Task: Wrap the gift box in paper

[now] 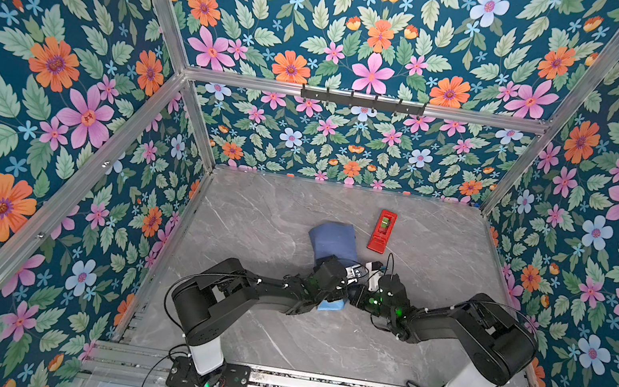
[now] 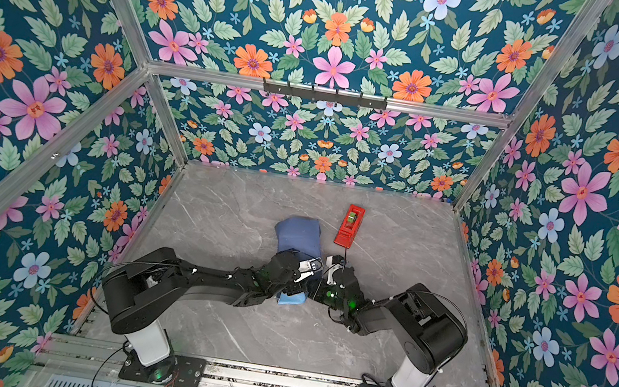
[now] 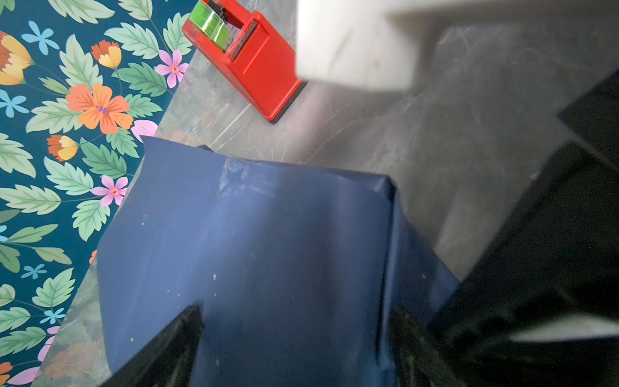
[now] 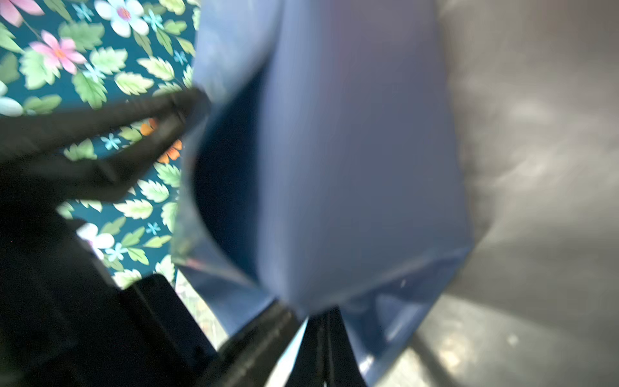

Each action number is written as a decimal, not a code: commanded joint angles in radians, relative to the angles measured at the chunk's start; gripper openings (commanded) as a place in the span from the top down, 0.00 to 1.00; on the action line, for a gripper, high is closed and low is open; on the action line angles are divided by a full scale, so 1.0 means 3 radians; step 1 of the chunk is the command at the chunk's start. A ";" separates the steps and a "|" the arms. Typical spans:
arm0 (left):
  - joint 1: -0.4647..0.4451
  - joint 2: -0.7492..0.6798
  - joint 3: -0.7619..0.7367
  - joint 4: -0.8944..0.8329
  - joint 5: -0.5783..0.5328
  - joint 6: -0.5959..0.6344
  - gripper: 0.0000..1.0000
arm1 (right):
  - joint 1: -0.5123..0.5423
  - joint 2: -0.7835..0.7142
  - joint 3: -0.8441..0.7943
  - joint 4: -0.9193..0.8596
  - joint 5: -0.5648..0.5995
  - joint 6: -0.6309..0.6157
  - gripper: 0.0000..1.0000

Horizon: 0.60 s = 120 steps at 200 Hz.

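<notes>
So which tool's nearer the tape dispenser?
Right. The right tool, pinching the paper, sits just robot-side of the tape dispenser; the left tool is farther left.

**Blue parcel lies mid-table, box out of sight**

The paper point(image 1: 331, 242) is folded into a boxy bundle lying flat near the middle of the grey marble tabletop point(image 1: 256, 203). Its long side runs away from the near edge and leans a little to the left. The darker slate-blue face is turned outward, smooth over a flat top. At the far end there is a crumpled patch and a squared corner. At the near end a bright light-blue flap point(image 1: 332, 305) pokes out onto the surface. The gift box itself is hidden from view.
</notes>
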 commanded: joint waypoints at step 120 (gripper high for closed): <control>0.0002 0.0009 -0.0010 -0.0392 0.0034 -0.0079 0.11 | -0.0322 0.0269 0.0120 -0.0005 -0.0250 -0.0092 0.98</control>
